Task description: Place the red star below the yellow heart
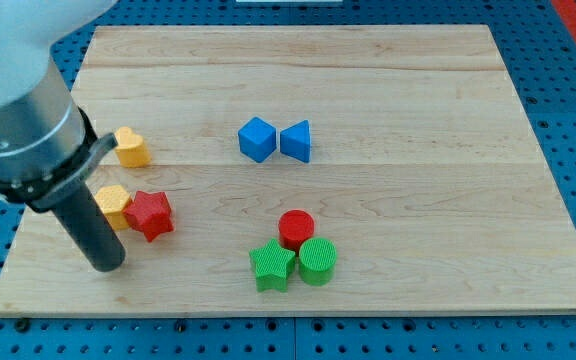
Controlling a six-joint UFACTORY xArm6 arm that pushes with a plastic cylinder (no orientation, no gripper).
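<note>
The red star [149,213] lies at the board's left, touching the right side of a yellow block [114,204] that my rod partly hides. A second yellow block [131,147] sits above them, nearer the view's top. I cannot tell which of the two yellow blocks is the heart. My tip [106,268] rests on the board below and left of the red star, just under the lower yellow block, apart from both.
A blue cube [256,139] and a blue triangle [296,141] sit side by side at the centre. A red cylinder [295,228], a green star [272,265] and a green cylinder [318,260] cluster lower centre. The wooden board's [448,200] left edge is close to my tip.
</note>
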